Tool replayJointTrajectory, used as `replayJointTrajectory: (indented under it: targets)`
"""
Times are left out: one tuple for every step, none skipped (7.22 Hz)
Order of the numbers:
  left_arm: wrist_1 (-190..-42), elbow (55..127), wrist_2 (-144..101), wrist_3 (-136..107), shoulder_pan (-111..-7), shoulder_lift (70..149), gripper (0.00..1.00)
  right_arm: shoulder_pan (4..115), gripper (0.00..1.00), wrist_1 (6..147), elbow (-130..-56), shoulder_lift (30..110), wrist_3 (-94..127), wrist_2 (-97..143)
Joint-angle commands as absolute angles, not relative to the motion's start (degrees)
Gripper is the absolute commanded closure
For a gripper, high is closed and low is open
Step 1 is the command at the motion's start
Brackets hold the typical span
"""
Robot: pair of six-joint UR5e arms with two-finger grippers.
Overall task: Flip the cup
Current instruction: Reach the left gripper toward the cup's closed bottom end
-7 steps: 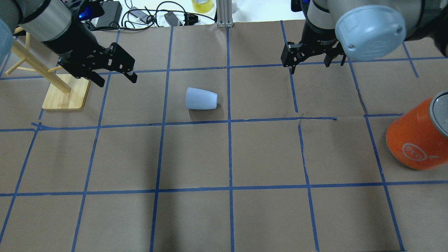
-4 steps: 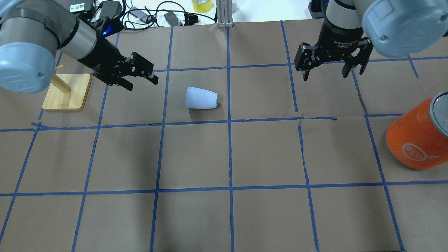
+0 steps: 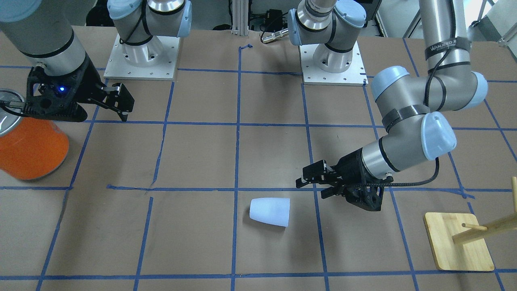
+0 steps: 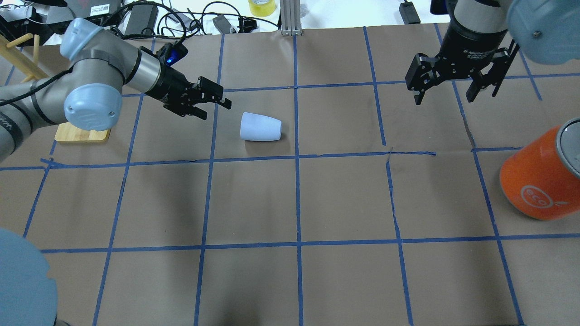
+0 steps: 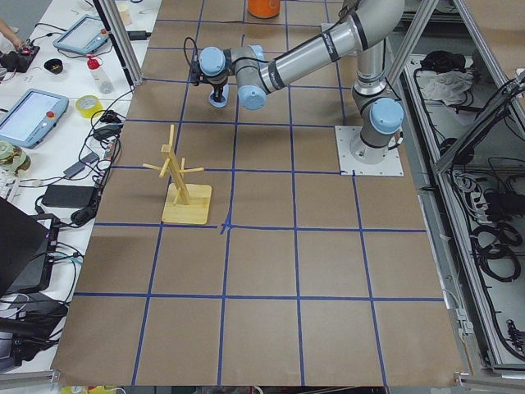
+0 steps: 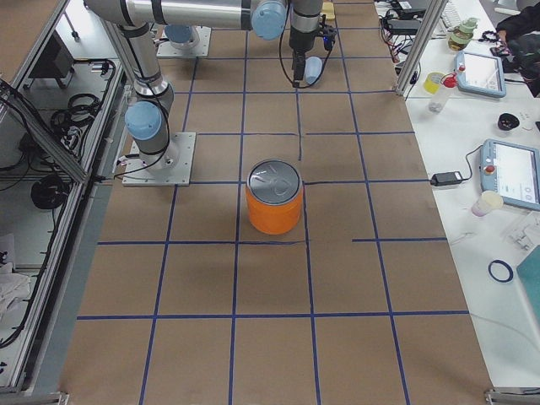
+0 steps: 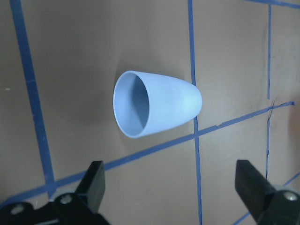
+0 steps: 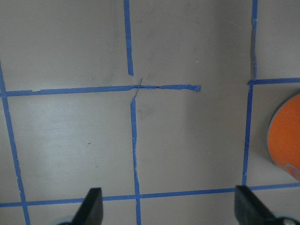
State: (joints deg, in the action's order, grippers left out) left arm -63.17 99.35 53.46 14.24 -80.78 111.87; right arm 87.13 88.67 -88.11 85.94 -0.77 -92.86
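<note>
We line up on the toppled cup (image 7: 157, 104)
Our left fingers (image 7: 96, 180) stand apart facing its open mouth, likely to straddle it; our right fingers (image 8: 92, 208), also apart, idle aside.

Left arm (image 4: 136, 72): comes in from 9 o'clock in the overhead view, forearm low and near level. Left gripper (image 4: 217, 112) sits at about 10 o'clock, aimed toward 4 o'clock, jaws spread wide, nothing between them. Blue light lit on its wrist.

Right arm (image 4: 476, 31): comes in at 1 o'clock, wrist vertical. Right gripper (image 4: 444, 100) points straight down, fingers set wide toward 9 and 3 o'clock, empty.
</note>
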Motion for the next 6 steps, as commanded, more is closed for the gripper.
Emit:
replayJointTrajectory:
  targets:
    - [-59.95,99.4,48.63,13.98,-80.86,116.79,0.0,86.92,0.0,89.21,-88.07,86.13,-0.53,-90.2]
    - [-59.42,99.4,45.56,13.8,-81.12,118.29,0.0,87.01,0.0,89.21,-87.37,86.31,-0.27,-89.48]
    - [-59.33,99.4,45.09,13.8,-81.3,119.0,0.0,87.19,0.0,89.21,-86.93,86.48,-0.18,-89.47]
    - [-58.89,99.4,43.0,13.8,-81.82,119.96,0.0,87.45,0.0,89.21,-87.1,86.83,-0.18,-89.56]
    - [-57.67,99.14,41.76,13.8,-82.35,121.28,0.01,87.45,0.0,89.21,-87.1,86.84,-0.26,-90.17]
    - [-56.53,98.97,41.66,13.02,-82.44,122.51,0.0,87.54,0.0,89.21,-87.1,86.92,-0.18,-89.91]
